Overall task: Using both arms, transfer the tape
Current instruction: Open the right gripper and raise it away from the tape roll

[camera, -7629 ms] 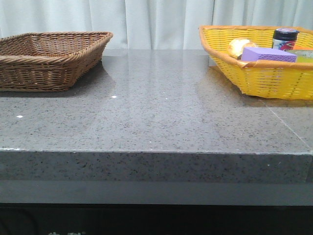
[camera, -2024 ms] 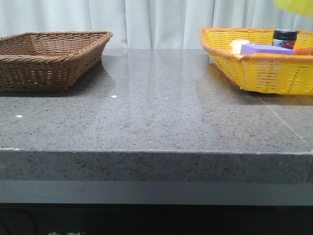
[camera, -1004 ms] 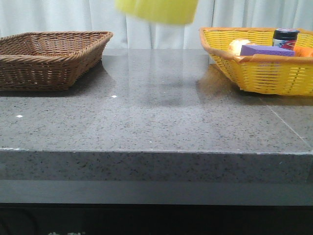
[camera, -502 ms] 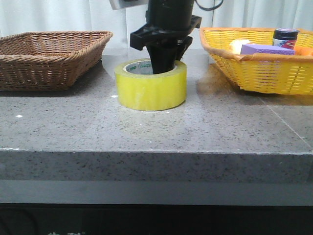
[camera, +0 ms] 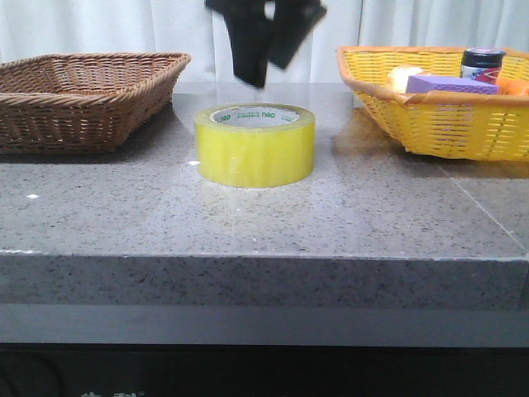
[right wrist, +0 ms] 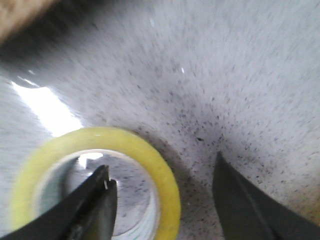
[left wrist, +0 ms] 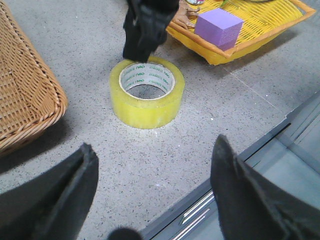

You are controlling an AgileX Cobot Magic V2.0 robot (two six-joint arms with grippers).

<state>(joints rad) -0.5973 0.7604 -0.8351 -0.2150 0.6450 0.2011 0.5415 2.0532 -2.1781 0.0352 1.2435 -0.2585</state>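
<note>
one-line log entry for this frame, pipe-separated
phase: release, tape set down | tape: flat on table, between baskets, untouched | right tool: open, above tape | left tool: open, empty, short of tape

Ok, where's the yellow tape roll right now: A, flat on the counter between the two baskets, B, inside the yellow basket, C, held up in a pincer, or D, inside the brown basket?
A: the tape lies flat on the counter, the right pincer open above it.

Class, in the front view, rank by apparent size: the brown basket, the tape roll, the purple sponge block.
1. brown basket
2. tape roll
3. purple sponge block, partly hidden behind the basket rim, farther back, so true size is unsure.
</note>
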